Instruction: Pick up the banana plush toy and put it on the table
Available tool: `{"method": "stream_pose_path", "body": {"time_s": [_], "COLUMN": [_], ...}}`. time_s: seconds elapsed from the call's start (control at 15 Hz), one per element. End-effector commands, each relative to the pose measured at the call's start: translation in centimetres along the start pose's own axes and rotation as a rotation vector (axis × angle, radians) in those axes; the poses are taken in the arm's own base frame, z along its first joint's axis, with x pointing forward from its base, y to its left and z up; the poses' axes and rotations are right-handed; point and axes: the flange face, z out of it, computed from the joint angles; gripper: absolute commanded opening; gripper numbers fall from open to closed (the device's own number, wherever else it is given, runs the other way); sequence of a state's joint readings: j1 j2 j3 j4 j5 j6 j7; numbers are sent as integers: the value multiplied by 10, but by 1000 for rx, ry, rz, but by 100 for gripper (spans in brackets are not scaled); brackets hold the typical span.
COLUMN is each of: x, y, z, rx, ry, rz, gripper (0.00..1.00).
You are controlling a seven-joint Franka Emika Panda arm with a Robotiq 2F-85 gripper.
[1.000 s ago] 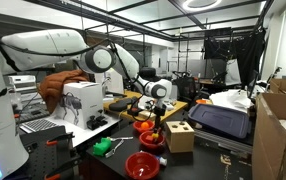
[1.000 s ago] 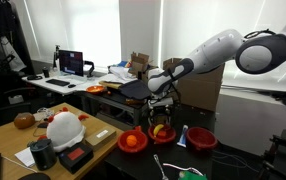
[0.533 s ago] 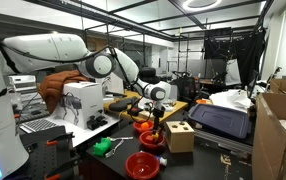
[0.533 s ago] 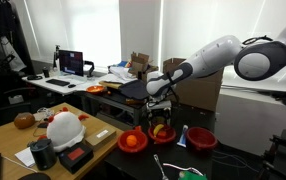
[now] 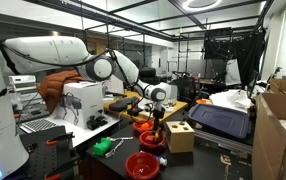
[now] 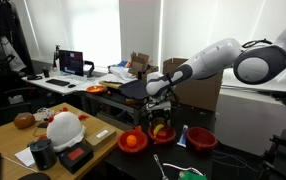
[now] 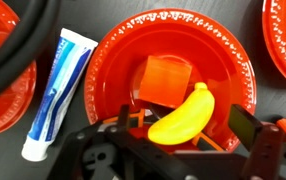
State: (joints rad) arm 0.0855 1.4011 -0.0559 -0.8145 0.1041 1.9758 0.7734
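Black gripper (image 7: 188,130), cut off at the wrist view's lower edge, stands with jaws wide astride the banana plush toy (image 7: 183,115); contact cannot be told. The toy lies in a red bowl (image 7: 108,65), against an orange block (image 7: 166,80). A toothpaste tube (image 7: 51,95) lies beside the bowl on the table (image 7: 245,20). In both exterior views the toy is a small yellow shape.

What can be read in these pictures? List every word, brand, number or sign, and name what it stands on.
No text can be read in any view.
Toothpaste tube, wrist view: blue print on white, too blurred to read.
Desktop monitor, in an exterior view: lit, but too small to read.
Red bowl and banana toy, wrist view: no print shows on either.
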Motion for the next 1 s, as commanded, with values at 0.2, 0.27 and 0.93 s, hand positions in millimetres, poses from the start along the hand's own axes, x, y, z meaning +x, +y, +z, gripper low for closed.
{"method": "stream_pose_path", "body": {"time_s": [0.2, 0.27, 0.93], "x": [4, 4, 10], "y": [3, 4, 4], "z": [4, 5, 11], "rx": [-2, -3, 28], "ry": [-47, -51, -56], "rz": [57, 57, 49], "gripper": [100, 100, 51]}}
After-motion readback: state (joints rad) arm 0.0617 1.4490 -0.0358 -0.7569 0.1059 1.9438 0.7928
